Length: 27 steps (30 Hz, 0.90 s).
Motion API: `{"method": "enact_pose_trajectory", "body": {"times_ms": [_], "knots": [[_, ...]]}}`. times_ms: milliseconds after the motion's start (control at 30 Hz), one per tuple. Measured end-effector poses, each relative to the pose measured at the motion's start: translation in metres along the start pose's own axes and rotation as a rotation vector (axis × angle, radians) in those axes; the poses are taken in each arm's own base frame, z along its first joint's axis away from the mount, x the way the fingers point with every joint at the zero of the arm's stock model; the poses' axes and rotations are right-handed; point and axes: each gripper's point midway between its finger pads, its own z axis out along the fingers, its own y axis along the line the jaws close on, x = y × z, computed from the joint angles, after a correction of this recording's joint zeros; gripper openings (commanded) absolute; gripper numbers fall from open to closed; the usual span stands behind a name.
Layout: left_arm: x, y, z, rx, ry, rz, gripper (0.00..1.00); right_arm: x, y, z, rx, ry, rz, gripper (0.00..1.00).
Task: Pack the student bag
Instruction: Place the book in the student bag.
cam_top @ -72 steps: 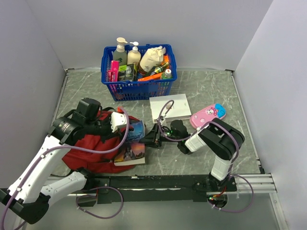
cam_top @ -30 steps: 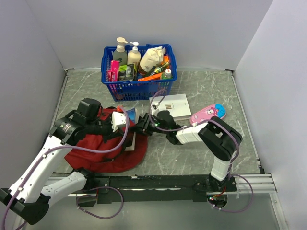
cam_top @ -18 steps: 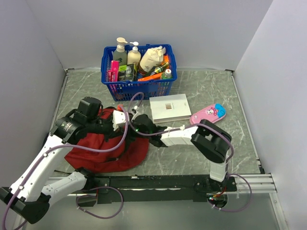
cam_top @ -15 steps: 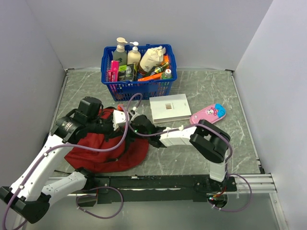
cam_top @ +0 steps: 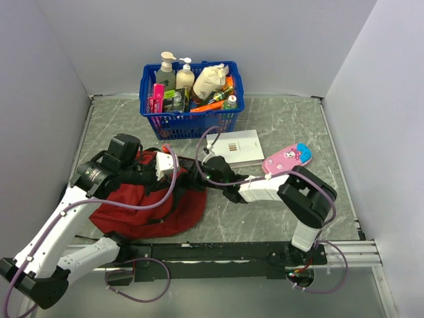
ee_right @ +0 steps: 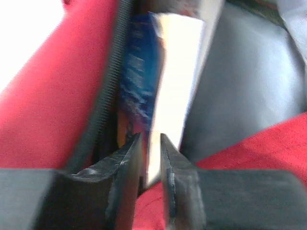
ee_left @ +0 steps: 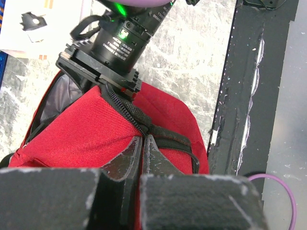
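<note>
The dark-red student bag lies at the near left with its mouth facing right. My left gripper is shut on the bag's black zipper edge and holds the mouth up. My right gripper reaches into the mouth. In the right wrist view its fingers close on the end of a book with a blue cover and white page edges. The book stands inside between the red fabric and the grey lining. It is hidden in the top view.
A white box and a pink pencil case lie right of the bag. A blue basket of bottles stands at the back. The black base rail runs along the near edge.
My right gripper carried the book from the table left into the bag's mouth, pushed it deep, then drew back a little to the right. My left gripper has kept hold of the zipper edge.
</note>
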Motion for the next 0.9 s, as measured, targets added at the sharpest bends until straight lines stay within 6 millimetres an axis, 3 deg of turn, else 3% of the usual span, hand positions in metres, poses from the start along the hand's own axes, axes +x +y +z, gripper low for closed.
{"method": "enact_pose_trajectory", "body": {"times_ms": [100,433,733,900], "knots": [[0.000,0.000,0.000,0.000,0.000,-0.002,0.01,0.000,0.008,0.000,-0.036,0.005,-0.009,0.00],[0.000,0.000,0.000,0.000,-0.001,-0.004,0.01,0.024,0.008,0.001,0.007,0.104,-0.085,0.00],[-0.001,0.000,0.001,0.006,-0.003,-0.011,0.01,0.059,-0.034,0.018,0.081,0.229,-0.018,0.00],[-0.001,0.000,0.002,0.005,-0.004,-0.010,0.01,0.061,-0.022,0.031,0.037,0.246,0.017,0.00]]}}
